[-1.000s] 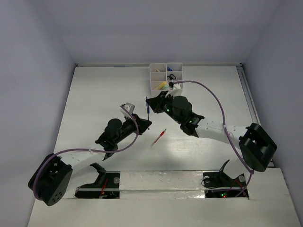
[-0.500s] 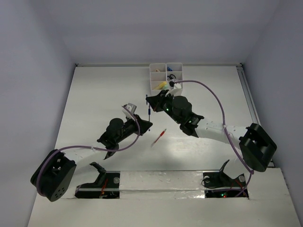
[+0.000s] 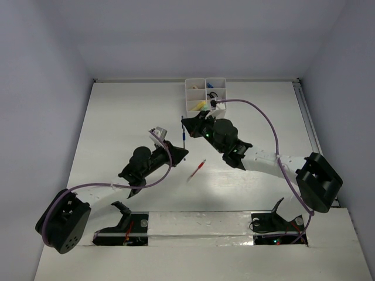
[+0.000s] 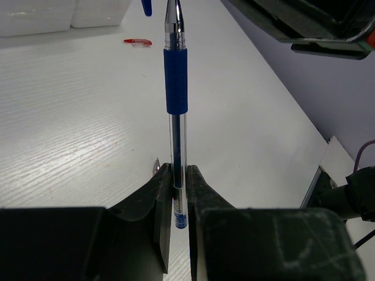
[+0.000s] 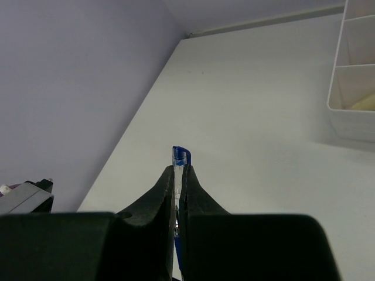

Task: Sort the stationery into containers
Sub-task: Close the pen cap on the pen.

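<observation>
Clamping tight on the tail end of a clear-barrelled blue pen (image 4: 176, 99) with a blue rubber grip and a bare metal tip, the left gripper (image 4: 179, 172) is holding it up off the white table (image 3: 117, 129). The pen is sticking out crosswise from the fingers, with only its last stretch sitting between them. The right gripper (image 5: 179, 170) is pinching a small clear-and-blue cap (image 5: 181, 154), its jaws closed on the piece with just the blue top showing above them. In the left wrist view that cap is hanging just beside the pen's metal tip, apart from it. From above, pen and cap are lining up between the two grippers, near the front left corner of the white six-compartment plastic organizer tray (image 3: 190, 109) but not touching it. A yellow tube (image 3: 201, 106) and small black scissors (image 3: 214, 94) are lying in separate compartments. A slim red pen (image 3: 199, 168) is lying flat on the table, nearer the arm bases and well clear of both grippers.
</observation>
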